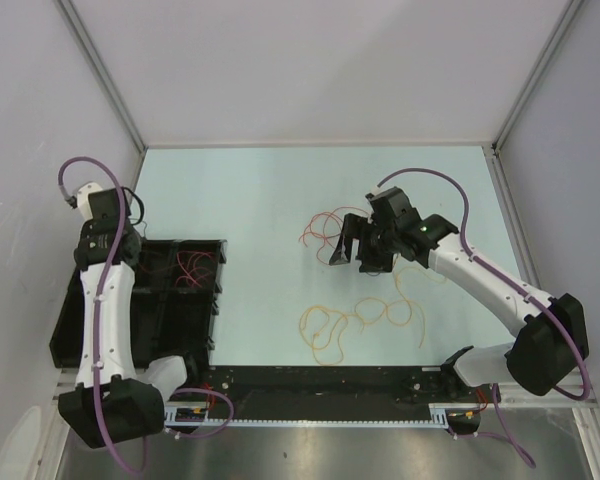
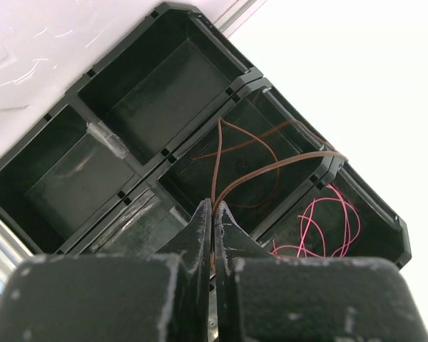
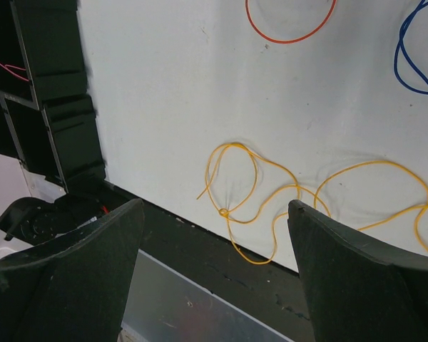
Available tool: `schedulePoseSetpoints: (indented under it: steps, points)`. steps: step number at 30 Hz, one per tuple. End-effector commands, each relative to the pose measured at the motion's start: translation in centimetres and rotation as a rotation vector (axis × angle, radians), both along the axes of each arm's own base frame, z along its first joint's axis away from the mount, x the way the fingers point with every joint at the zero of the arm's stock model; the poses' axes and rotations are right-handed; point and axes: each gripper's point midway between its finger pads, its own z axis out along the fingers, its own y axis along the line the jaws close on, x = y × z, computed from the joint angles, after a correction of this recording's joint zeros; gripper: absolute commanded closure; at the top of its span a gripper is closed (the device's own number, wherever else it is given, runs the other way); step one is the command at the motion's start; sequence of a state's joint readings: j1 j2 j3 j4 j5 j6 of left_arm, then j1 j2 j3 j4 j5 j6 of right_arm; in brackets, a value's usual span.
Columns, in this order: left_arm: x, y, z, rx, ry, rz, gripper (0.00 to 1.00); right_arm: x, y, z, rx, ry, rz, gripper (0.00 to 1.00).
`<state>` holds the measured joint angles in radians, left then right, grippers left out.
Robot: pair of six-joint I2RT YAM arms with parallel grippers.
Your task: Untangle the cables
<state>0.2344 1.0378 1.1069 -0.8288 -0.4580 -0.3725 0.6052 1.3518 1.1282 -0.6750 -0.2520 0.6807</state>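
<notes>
My left gripper [image 2: 213, 206] is shut on a thin brown-red cable [image 2: 271, 167], which arcs up and trails into a compartment of the black tray [image 2: 250, 75]. A pink-red cable [image 2: 328, 221] lies coiled in the neighbouring compartment. In the top view the left gripper [image 1: 130, 240] hangs over the tray [image 1: 215, 300]. My right gripper [image 1: 355, 255] is open and holds nothing, above the table beside loose red cables [image 1: 320, 230]. A yellow cable [image 1: 360, 320] curls nearer the arms. In the right wrist view the right gripper [image 3: 214, 210] frames the knotted yellow cable [image 3: 232, 212]. An orange-red loop [image 3: 292, 32] and a blue cable [image 3: 414, 57] lie beyond.
A black rail [image 1: 320, 400] runs along the table's near edge between the two arm bases. Grey enclosure walls [image 1: 40, 120] stand on three sides. The tray [image 3: 57, 107] sits at the left, with several compartments that show no cable.
</notes>
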Motion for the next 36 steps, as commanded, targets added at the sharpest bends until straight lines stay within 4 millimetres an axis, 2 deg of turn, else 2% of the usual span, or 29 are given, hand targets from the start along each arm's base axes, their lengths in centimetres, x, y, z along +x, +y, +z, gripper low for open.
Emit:
schedulePoseSetpoints:
  steps: [1, 6, 14, 22, 28, 33, 36]
  points:
    - [1.5, 0.6, 0.2, 0.012, -0.04, 0.001, 1.0, 0.1, 0.1, 1.1, 0.018, -0.046, 0.014, 0.14]
    - [2.1, 1.7, -0.2, 0.005, -0.045, 0.037, 1.0, 0.1, -0.1, 1.4, 0.013, -0.071, 0.038, 0.13]
    - [3.0, 3.1, 0.6, -0.018, -0.091, 0.082, 1.0, 0.3, -1.0, 1.4, 0.001, -0.081, 0.044, 0.14]
    - [3.5, 3.6, -0.6, -0.019, -0.077, 0.098, 1.0, 0.4, -0.9, 0.9, 0.001, -0.062, 0.053, 0.14]
    - [3.9, 4.6, -0.8, 0.009, -0.062, 0.119, 1.0, 0.3, -0.7, 0.6, 0.0, -0.046, 0.056, 0.14]
    - [4.4, 4.1, -1.8, -0.024, -0.065, 0.093, 1.0, 0.4, -0.7, 0.5, 0.0, -0.043, 0.056, 0.14]
    - [4.0, 3.6, -3.0, -0.047, -0.058, 0.086, 1.0, 0.6, -0.7, 0.4, -0.001, -0.045, 0.053, 0.14]
